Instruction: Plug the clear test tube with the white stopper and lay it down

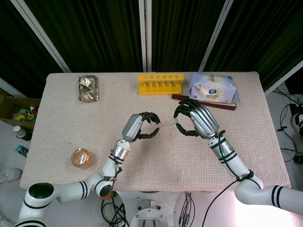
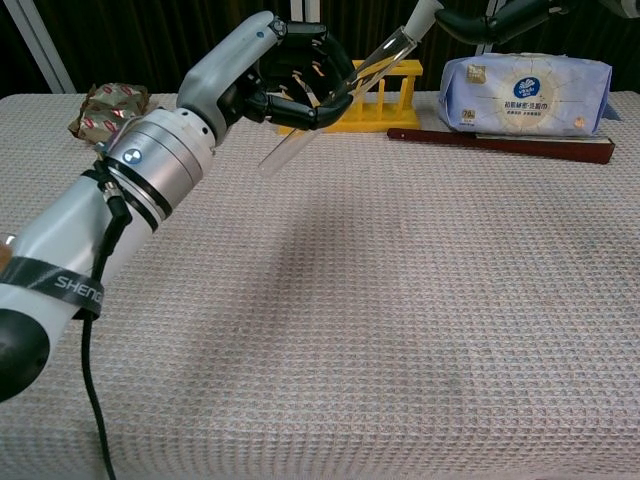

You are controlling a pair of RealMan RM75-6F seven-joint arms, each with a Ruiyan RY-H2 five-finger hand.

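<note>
My left hand (image 1: pixel 141 126) grips the clear test tube (image 2: pixel 335 100) above the middle of the table. The tube slants up to the right, its open end pointing at my right hand (image 1: pixel 198 120). That hand pinches the white stopper (image 2: pixel 421 14) in its fingertips. The stopper touches the tube's mouth; I cannot tell how far in it sits. In the head view the tube (image 1: pixel 164 124) bridges the short gap between the two hands. The chest view shows only the fingers of the right hand (image 2: pixel 490 16), at the top edge.
A yellow tube rack (image 1: pixel 160 84) stands at the back centre, beside a tissue pack (image 1: pixel 212 88) with a dark bar (image 1: pixel 203 101) in front of it. A foil packet (image 1: pixel 88 88) lies back left. A small orange dish (image 1: pixel 81 157) sits front left.
</note>
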